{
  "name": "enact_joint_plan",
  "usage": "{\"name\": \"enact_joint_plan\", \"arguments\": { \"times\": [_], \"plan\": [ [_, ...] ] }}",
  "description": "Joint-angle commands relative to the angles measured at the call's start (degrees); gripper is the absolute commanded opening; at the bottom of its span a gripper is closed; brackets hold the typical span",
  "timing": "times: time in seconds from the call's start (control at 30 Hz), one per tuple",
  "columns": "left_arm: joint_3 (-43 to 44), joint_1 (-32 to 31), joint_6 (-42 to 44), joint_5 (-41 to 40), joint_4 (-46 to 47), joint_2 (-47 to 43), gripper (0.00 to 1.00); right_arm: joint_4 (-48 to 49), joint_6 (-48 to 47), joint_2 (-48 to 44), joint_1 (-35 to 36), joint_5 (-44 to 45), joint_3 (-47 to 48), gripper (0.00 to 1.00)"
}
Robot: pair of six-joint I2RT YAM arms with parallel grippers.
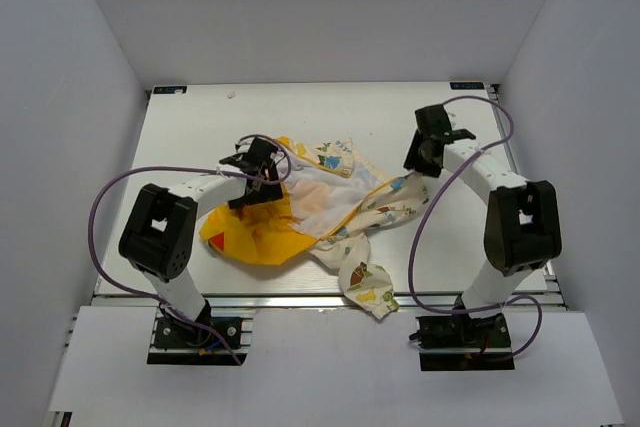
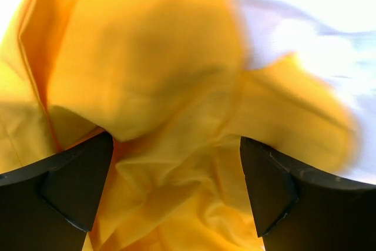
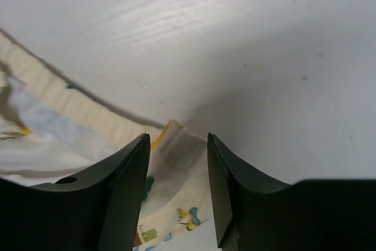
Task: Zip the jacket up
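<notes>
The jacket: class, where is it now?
Top view: the jacket lies crumpled centrally on the table, yellow part under the left gripper, right edge near the right gripper.

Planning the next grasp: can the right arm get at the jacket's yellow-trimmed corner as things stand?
Probably yes: the right gripper hovers just over the jacket's corner, fingers apart, with only bare table beside it.

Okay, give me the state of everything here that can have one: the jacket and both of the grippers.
jacket: unzipped, front open, crumpled on the table, yellow lining showing.
left gripper: open wide, low over the yellow fabric, not clamped on it.
right gripper: open, jaws apart over the jacket's cream edge, holding nothing.
</notes>
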Motion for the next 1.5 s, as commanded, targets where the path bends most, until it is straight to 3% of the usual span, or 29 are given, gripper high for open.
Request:
{"name": "enact_joint_plan", "arguments": {
  "times": [0.0,0.1,0.2,0.23,0.3,0.33,0.47,0.5,0.53,0.6,0.67,0.8,0.93,1.07,1.17,1.2,1.33,1.47],
  "plan": [
    [6.2,0.2,7.2,3.8,1.6,-3.7,0.98,1.5,-4.6,2.5,0.1,-4.3,8.8,0.5],
    [12.5,0.2,9.7,6.2,-0.4,-5.9,0.98,-2.0,-5.2,3.5,0.1,-2.6,12.6,0.52],
    [16.0,0.0,9.6,13.0,-3.3,-10.1,0.98,-1.3,-6.4,-0.8,0.2,-1.5,8.3,0.56],
    [15.8,-0.1,9.0,14.6,-4.3,-13.1,0.98,-0.7,-6.4,-3.8,0.2,-1.9,6.9,0.62],
    [13.3,-0.2,6.4,17.8,-6.0,-16.3,0.98,0.4,-6.3,-7.5,0.3,-5.3,1.7,0.83],
    [10.0,-0.5,4.7,19.8,-8.0,-19.8,0.98,2.1,-6.2,-11.5,0.7,-8.1,-2.5,0.89],
    [-1.2,-4.0,1.5,30.3,-7.8,-32.1,0.98,8.0,-6.5,-19.7,3.7,-11.2,-10.7,0.89],
    [-8.4,-5.9,0.7,33.3,-4.9,-34.9,0.98,8.0,-6.8,-20.9,3.7,-12.6,-13.0,0.89],
    [-12.3,-6.8,0.0,40.1,-2.7,-40.3,0.98,9.5,-7.5,-21.2,5.5,-13.6,-13.7,0.89],
    [-22.4,-10.3,-1.4,46.5,3.3,-44.7,0.98,10.7,-7.6,-20.0,6.4,-14.9,-13.9,0.89],
    [-26.0,-12.5,-1.8,49.9,3.4,-49.0,0.98,10.6,-7.5,-18.4,7.6,-14.9,-13.1,0.89],
    [-28.7,-17.0,-2.9,44.1,-0.8,-50.3,0.98,11.0,-8.4,-12.0,9.4,-14.9,-10.2,0.89],
    [-29.1,-17.9,-2.4,42.2,2.8,-42.1,0.98,11.0,-8.6,-7.1,11.0,-12.7,-7.5,0.89],
    [-23.7,-17.9,-3.3,30.1,4.7,-30.5,0.98,10.5,-8.5,-3.4,11.1,-11.5,-6.0,0.89],
    [-15.9,-17.7,-3.7,15.1,3.2,-23.0,0.98,10.7,-8.5,-2.6,11.1,-10.8,-7.6,0.89],
    [-9.1,-15.9,-4.5,6.3,-0.4,-17.3,0.98,10.5,-7.6,-2.4,11.2,-9.5,-9.7,0.89],
    [-1.7,-6.4,-3.8,6.2,-1.9,-10.1,0.98,11.1,-5.0,-2.8,12.2,-8.3,-13.6,0.89],
    [4.3,-1.0,-0.6,6.9,0.2,-1.6,0.98,10.0,-2.0,-4.0,16.9,-7.3,-18.4,0.89]
  ]
}}
